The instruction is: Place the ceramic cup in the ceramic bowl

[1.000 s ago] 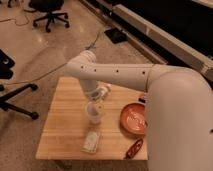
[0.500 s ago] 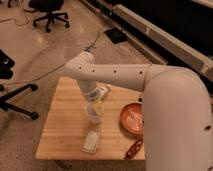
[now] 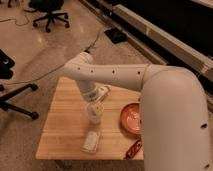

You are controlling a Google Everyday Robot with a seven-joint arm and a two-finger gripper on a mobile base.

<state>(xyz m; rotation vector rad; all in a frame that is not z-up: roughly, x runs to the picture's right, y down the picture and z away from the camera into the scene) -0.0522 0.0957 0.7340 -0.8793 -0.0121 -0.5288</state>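
Observation:
The ceramic cup, a small pale tumbler, stands upright near the middle of the wooden table. My gripper hangs directly over the cup, several centimetres above its rim, reaching down from the white arm that crosses from the right. The ceramic bowl, wide and red-orange, sits on the table to the right of the cup, partly hidden by my arm's large white body.
A white bottle lies on its side near the table's front edge. A red packet lies at the front right. Office chairs stand on the floor behind and to the left. Cables run across the floor.

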